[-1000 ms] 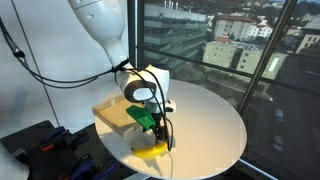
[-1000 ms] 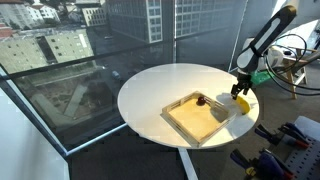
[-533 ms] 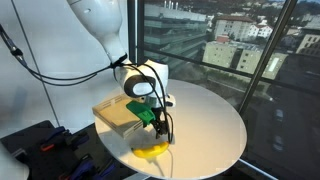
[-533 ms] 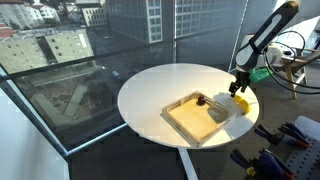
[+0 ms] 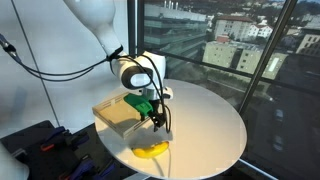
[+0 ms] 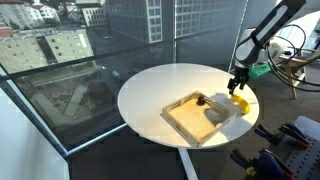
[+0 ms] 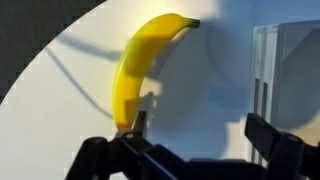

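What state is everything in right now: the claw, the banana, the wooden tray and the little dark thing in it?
Gripper: open, empty, hanging above the banana.
Banana: unpeeled, lying flat on the table, not gripped.
Wooden tray: flat on the table, open on top, beside the banana.
Small dark thing: lying inside the tray near one rim; too small to identify.
Round table: level, bearing the tray and banana.

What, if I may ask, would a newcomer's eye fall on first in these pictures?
A bright yellow banana lies on the round white table near its edge, with the open tool hanging just above it. Beside it sits a shallow wooden tray, and city buildings fill the view outside.
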Available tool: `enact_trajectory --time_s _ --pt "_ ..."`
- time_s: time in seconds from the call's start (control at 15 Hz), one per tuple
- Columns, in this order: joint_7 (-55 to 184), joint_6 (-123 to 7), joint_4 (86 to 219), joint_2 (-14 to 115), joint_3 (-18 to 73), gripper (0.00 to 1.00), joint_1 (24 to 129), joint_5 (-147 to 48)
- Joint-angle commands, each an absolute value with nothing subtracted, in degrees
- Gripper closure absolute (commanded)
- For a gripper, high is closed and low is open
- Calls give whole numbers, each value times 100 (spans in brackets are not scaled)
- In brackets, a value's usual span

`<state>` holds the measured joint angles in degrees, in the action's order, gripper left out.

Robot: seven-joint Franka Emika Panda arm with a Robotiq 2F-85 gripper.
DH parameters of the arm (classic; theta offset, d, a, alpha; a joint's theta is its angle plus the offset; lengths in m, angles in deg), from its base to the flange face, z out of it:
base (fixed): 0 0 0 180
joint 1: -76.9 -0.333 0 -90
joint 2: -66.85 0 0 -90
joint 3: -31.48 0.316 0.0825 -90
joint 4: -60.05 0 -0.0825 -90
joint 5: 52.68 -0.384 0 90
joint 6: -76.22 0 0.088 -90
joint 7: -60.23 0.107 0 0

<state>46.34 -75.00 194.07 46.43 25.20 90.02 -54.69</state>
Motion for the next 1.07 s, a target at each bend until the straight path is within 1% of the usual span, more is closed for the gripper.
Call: enact_trajectory --time_s 0.0,1.0 --pt "4814 -7298 19621 5056 2489 0 8902 -5387" --pt "5188 -6949 20119 6014 2502 0 8484 -5245"
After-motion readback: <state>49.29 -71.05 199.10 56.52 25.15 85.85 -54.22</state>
